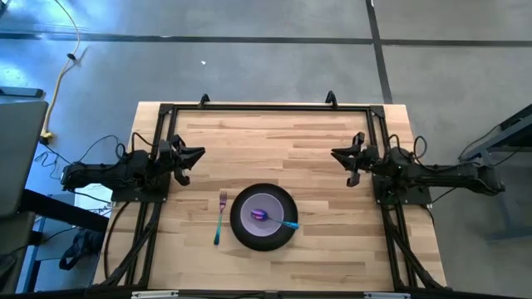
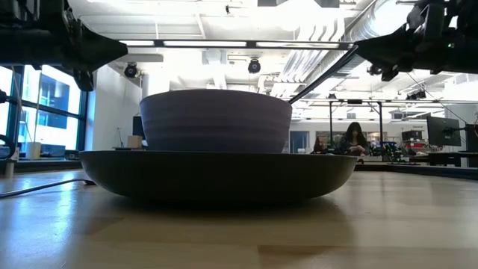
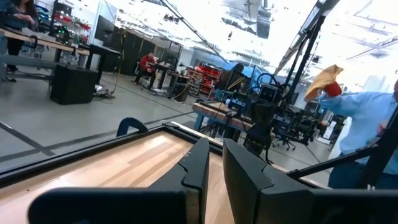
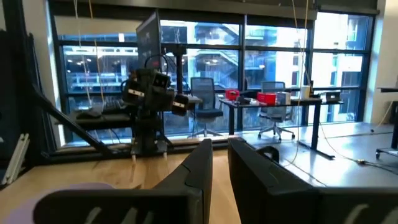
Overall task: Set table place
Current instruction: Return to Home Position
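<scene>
Listing from the left, with the black plate (image 1: 241, 230) as your reference; it sits on the table (image 1: 274, 149), near the front rail.

1. Left gripper (image 1: 193, 164): up and to the left of the plate, well apart from it, beside the table's left rail. Your left wrist view shows its fingers (image 3: 200, 163) a slim gap apart, with nothing between them.

2. Fork (image 1: 220, 216): flat on the wood just left of the plate, apart from its rim. The purple tines point toward the far edge and the teal handle toward the front edge.

3. Lavender bowl (image 1: 255, 223): upright on the middle of the plate. The low view confirms this.

4. Spoon (image 1: 283, 222): purple head inside the bowl, teal handle leaning over the bowl's right rim toward the plate's right edge. In the low view the handle slants up and out of the bowl.

5. Right gripper (image 1: 342, 164): up and to the right of the plate, well apart from it, beside the right rail. Its fingers (image 4: 202, 163) are likewise a slim gap apart and empty.
</scene>
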Controlling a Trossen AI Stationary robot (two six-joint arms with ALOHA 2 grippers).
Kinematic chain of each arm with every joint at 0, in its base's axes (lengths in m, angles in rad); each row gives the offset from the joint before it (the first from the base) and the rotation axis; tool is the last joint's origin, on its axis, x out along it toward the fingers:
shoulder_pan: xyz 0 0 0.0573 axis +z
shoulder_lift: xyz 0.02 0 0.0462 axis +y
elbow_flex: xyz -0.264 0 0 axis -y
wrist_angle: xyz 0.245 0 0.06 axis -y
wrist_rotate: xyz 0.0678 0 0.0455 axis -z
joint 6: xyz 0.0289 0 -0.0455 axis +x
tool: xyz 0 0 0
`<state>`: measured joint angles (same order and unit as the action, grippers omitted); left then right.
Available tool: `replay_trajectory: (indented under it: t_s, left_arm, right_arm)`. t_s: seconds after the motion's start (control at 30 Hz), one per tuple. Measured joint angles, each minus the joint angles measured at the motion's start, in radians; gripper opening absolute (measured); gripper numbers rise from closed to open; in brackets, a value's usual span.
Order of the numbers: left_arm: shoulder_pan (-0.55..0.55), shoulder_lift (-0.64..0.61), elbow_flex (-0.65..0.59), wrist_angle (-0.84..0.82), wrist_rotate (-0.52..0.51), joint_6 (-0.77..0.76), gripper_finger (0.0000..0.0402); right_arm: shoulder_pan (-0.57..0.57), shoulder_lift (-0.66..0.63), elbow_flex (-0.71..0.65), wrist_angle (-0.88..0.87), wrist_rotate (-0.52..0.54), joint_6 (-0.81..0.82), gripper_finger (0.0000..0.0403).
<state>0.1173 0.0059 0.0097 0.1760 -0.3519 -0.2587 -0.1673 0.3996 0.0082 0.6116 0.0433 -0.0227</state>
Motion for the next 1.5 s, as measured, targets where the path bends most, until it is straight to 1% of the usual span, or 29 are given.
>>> replay_trajectory:
  t_s: [0.17, 0.53, 0.77, 0.87, 1.07, 1.27, 1.33, 1.43, 1.5]
  left_arm:
    - [0.000, 0.000, 0.000, 0.000, 0.000, -0.008, 0.0037]
    - [0.000, 0.000, 0.000, 0.000, 0.000, -0.018, 0.0037]
    - [0.000, 0.000, 0.000, 0.000, 0.000, -0.026, 0.0037]
    - [0.000, 0.000, 0.000, 0.000, -0.002, -0.027, 0.0037]
    - [0.000, 0.000, 0.000, 0.000, -0.007, -0.027, 0.0037]
    - [0.000, 0.000, 0.000, 0.000, -0.022, -0.027, 0.0037]
    - [0.000, 0.000, 0.000, 0.000, -0.028, -0.027, 0.0037]
    - [0.000, 0.000, 0.000, 0.000, -0.034, -0.027, 0.0037]
    - [0.000, 0.000, 0.000, 0.000, -0.034, -0.027, 0.0037]
  right_arm:
    - [0.000, -0.104, 0.000, -0.048, -0.017, -0.014, 0.0044]
    - [0.000, -0.303, 0.000, -0.152, -0.014, -0.060, 0.0044]
    - [0.000, -0.400, 0.000, -0.163, 0.092, -0.128, 0.0044]
    - [0.000, -0.398, 0.000, -0.172, 0.113, -0.137, 0.0044]
    - [0.003, -0.398, 0.000, -0.195, 0.112, -0.114, 0.0044]
    - [0.085, -0.397, 0.000, -0.189, 0.110, -0.113, 0.0044]
    - [0.121, -0.397, 0.000, -0.194, 0.135, -0.120, 0.0044]
    - [0.158, -0.397, 0.000, -0.214, 0.207, -0.135, 0.0044]
    - [0.170, -0.397, 0.000, -0.234, 0.212, -0.140, 0.0044]
